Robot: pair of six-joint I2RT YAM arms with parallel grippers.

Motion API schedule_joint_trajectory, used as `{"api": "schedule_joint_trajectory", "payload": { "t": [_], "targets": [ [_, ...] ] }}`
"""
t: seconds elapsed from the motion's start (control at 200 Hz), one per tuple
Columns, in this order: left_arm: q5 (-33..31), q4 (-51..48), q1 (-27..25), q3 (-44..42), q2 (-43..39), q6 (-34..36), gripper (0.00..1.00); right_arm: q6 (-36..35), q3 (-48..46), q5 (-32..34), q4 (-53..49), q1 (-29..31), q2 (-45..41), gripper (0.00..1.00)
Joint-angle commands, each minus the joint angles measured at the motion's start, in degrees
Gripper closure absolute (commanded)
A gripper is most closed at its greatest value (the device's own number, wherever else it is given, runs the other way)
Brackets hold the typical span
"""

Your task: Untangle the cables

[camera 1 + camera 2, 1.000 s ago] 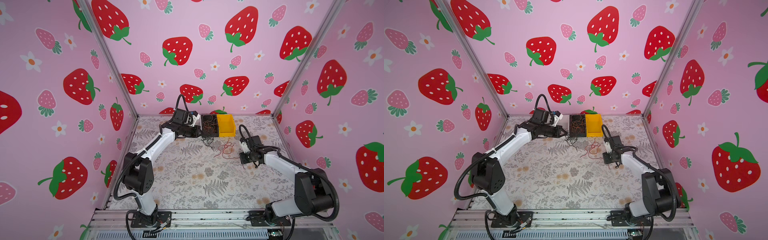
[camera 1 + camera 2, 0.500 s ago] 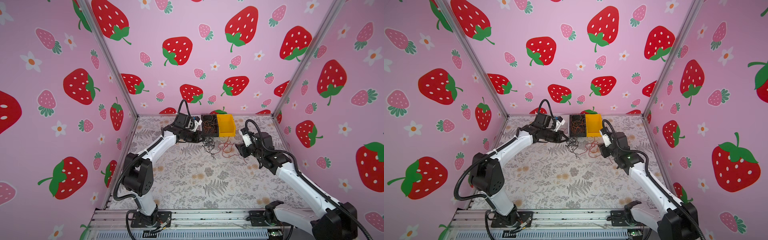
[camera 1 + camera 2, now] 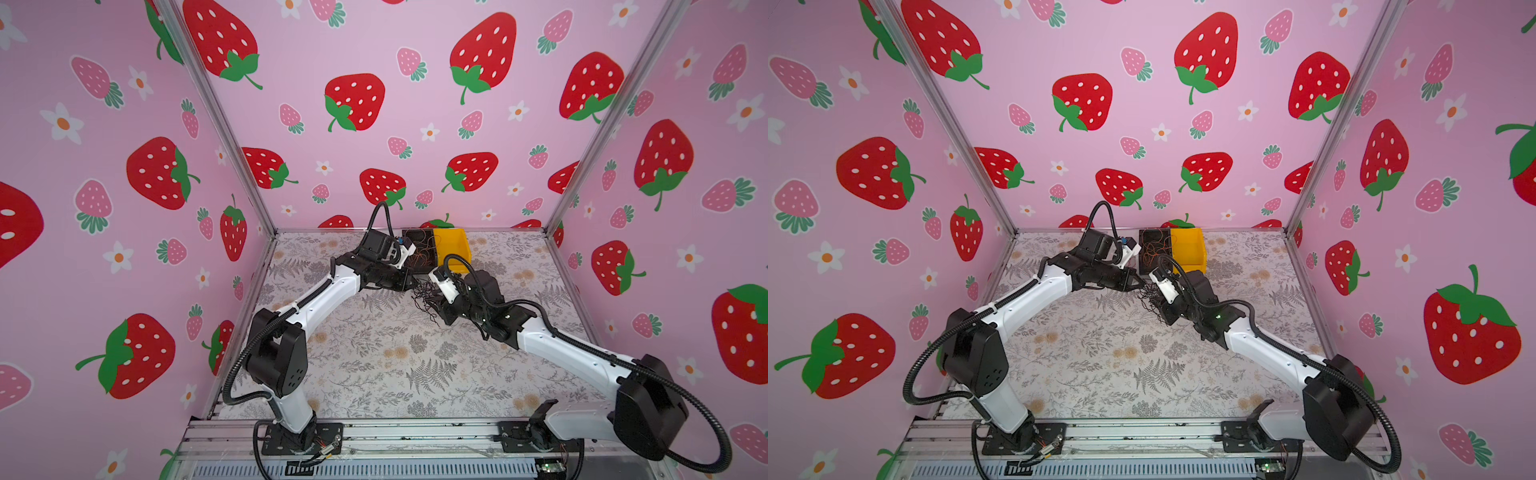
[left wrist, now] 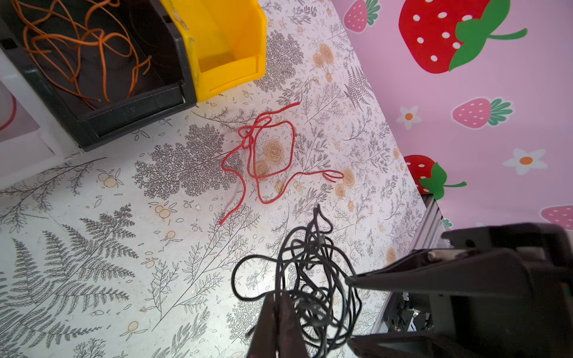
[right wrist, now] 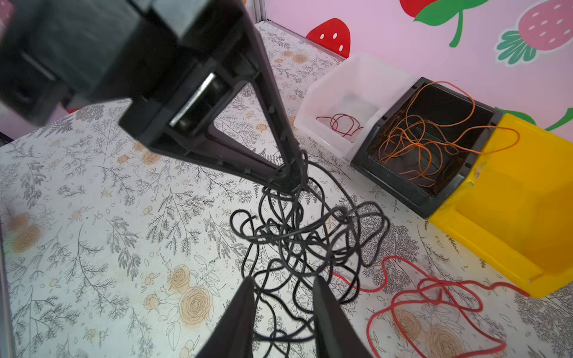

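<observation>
A tangle of black cables point(image 4: 313, 279) hangs just above the floral table, and my left gripper point(image 4: 277, 297) is shut on its strands. It shows in both top views point(image 3: 424, 296) point(image 3: 1148, 298), between the two grippers. My right gripper point(image 5: 283, 280) is open, its fingers either side of the tangle's point(image 5: 310, 235) lower loops. In the right wrist view the left gripper point(image 5: 291, 176) pinches the top of the tangle. A loose red cable point(image 4: 269, 148) point(image 5: 434, 288) lies on the table beside it.
Three bins stand at the back wall: a clear bin point(image 5: 328, 86) holding a red cable, a black bin point(image 5: 390, 186) point(image 4: 130, 114) with several orange cables, and a yellow bin point(image 5: 496, 235) point(image 4: 229, 71). Pink strawberry walls enclose the table.
My right arm has swung in from the right side toward the middle, its gripper closing around the black tangle. My left gripper has carried the tangle forward, away from the bins.
</observation>
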Motion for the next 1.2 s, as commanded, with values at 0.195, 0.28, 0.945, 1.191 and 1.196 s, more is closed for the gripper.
{"api": "schedule_joint_trajectory", "payload": {
  "t": [0.195,0.28,0.945,1.191,1.196],
  "targets": [
    [0.0,-0.5,-0.4,2.3,-2.4,2.1,1.0,1.2,4.4,-1.0,2.5,0.1,3.7,0.9],
    [-1.1,-1.1,-0.1,2.0,-2.9,2.6,1.0,1.1,3.7,1.2,2.4,0.0,2.5,1.0],
    [3.1,3.6,5.8,-3.2,-6.8,-1.0,1.0,2.1,0.4,-11.1,3.2,-5.1,-1.7,0.85],
    [0.8,7.7,3.4,-5.2,-8.7,-1.0,1.0,6.9,1.0,-14.7,11.0,-2.2,2.4,0.6],
    [0.8,7.8,3.4,-5.3,-8.7,-1.0,1.0,6.9,1.0,-14.6,11.0,-2.2,2.5,0.6]
  ]
}}
